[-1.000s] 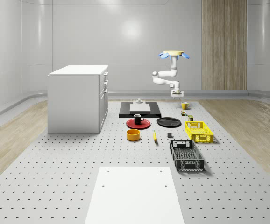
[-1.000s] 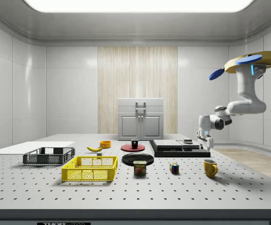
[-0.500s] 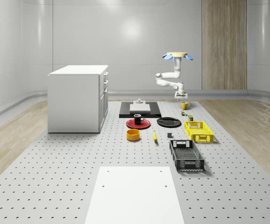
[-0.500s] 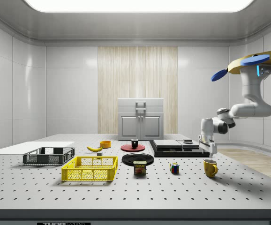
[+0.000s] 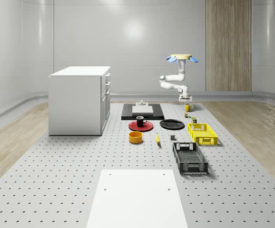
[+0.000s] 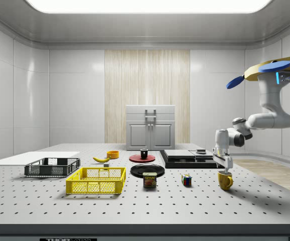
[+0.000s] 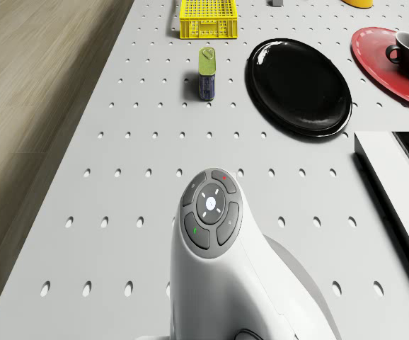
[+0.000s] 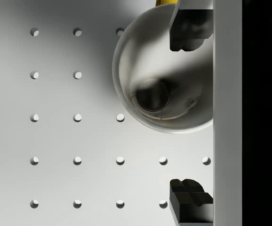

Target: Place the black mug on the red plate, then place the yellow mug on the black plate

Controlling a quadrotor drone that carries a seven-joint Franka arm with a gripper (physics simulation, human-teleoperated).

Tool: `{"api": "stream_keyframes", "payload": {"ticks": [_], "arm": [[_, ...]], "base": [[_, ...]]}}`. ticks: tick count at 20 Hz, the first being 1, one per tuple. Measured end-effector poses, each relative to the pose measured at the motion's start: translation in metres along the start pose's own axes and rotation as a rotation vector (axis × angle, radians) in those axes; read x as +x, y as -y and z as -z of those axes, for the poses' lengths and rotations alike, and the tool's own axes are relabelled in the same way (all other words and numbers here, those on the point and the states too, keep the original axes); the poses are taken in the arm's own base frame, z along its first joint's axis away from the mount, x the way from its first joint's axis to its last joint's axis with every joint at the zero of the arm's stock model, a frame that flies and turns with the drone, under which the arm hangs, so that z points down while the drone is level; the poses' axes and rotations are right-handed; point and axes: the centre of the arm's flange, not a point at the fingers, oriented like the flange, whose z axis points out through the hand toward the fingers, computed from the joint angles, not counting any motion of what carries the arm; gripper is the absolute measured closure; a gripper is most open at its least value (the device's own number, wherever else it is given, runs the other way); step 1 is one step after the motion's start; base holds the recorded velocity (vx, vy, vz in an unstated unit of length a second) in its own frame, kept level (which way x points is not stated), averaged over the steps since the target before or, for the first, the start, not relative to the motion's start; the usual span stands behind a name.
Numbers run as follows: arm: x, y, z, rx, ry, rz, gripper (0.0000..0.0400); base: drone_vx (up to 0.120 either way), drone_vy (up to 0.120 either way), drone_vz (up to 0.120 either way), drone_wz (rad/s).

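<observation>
The yellow mug (image 5: 188, 108) (image 6: 225, 180) stands upright on the table at the side view's right. My drone (image 5: 181, 57) (image 6: 273, 68) hovers above and beyond it. The gripper (image 5: 186, 100) (image 6: 225, 168) (image 8: 190, 113) hangs open just over the mug (image 8: 164, 75); one fingertip (image 8: 188, 28) is over its opening, the other sits past its rim. The black mug (image 5: 141, 120) (image 6: 144, 153) (image 7: 408, 51) stands on the red plate (image 5: 141, 127) (image 6: 136, 158) (image 7: 374, 53). Beside that plate lies the bare black plate (image 5: 171, 124) (image 6: 147, 170) (image 7: 300, 85).
A can (image 7: 206, 72) (image 6: 150, 180) and a colour cube (image 6: 186, 180) stand between the yellow mug and the black plate. A yellow crate (image 5: 202, 133), a black crate (image 5: 190, 157), a banana (image 6: 101, 159), a yellow bowl (image 5: 136, 137), a black-and-white slab (image 5: 142, 111) and a white cabinet (image 5: 79, 99) share the table.
Drone and arm have shifted toward the whole-scene view's right. The gripper has come down a little, to just over the yellow mug.
</observation>
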Motion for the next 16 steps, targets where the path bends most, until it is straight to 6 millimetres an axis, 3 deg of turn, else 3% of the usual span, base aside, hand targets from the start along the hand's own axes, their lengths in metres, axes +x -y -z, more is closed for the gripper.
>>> {"api": "stream_keyframes", "payload": {"ticks": [16], "arm": [[-0.002,0.002,-0.019,0.000,0.000,0.000,0.0000]], "base": [[0.000,-0.002,0.000,0.000]]}}
